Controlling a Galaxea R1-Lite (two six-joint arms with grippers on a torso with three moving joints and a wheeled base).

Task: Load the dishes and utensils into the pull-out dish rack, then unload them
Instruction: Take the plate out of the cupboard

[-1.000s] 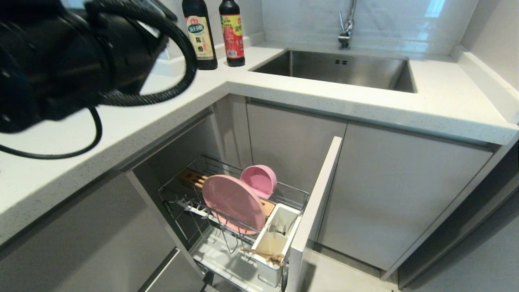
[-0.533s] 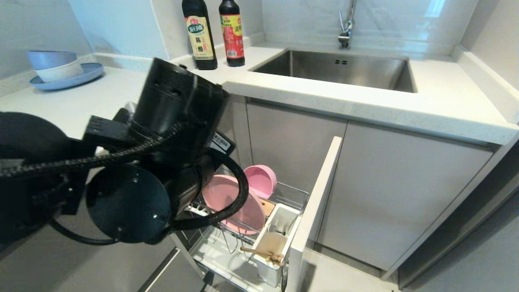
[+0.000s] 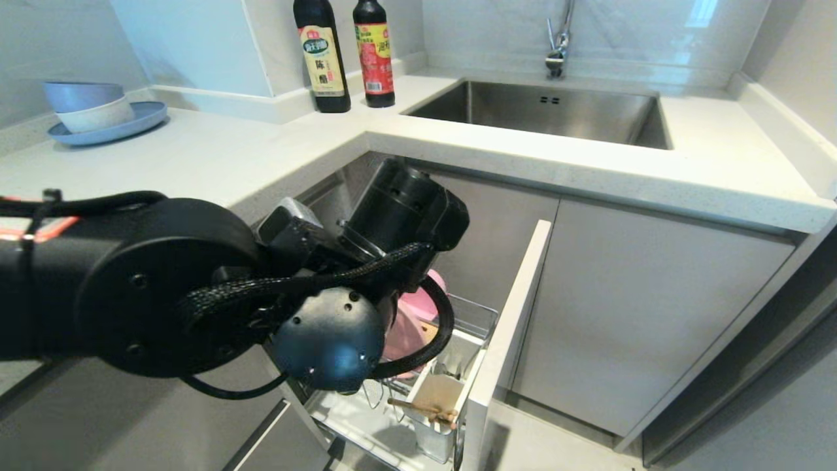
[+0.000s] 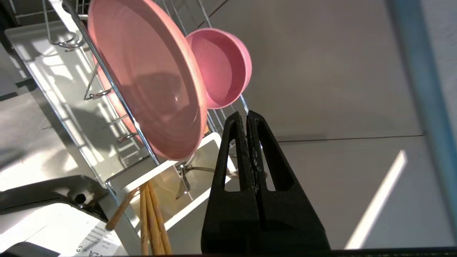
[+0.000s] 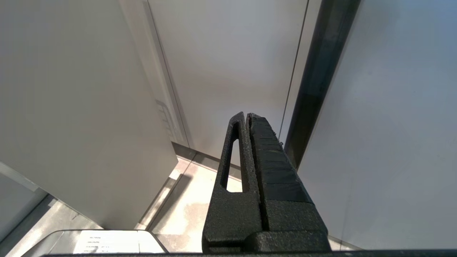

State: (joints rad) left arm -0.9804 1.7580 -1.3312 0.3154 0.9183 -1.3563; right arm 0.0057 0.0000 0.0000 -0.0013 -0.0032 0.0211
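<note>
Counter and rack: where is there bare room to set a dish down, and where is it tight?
The counter is bare between the blue dishes and the two bottles, and again right of the sink. The rack is crowded: plate, bowl, chopsticks, with the shut left gripper right by them.

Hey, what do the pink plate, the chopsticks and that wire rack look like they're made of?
Pink plate: probably matte plastic or melamine, showing an even colour with only a soft sheen; ceramic can't be ruled out.
Chopsticks: light wood or bamboo, with a tan, dull surface and faint grain.
Wire rack: chrome-plated metal, made of thin rods with bright mirror-like glints.
</note>
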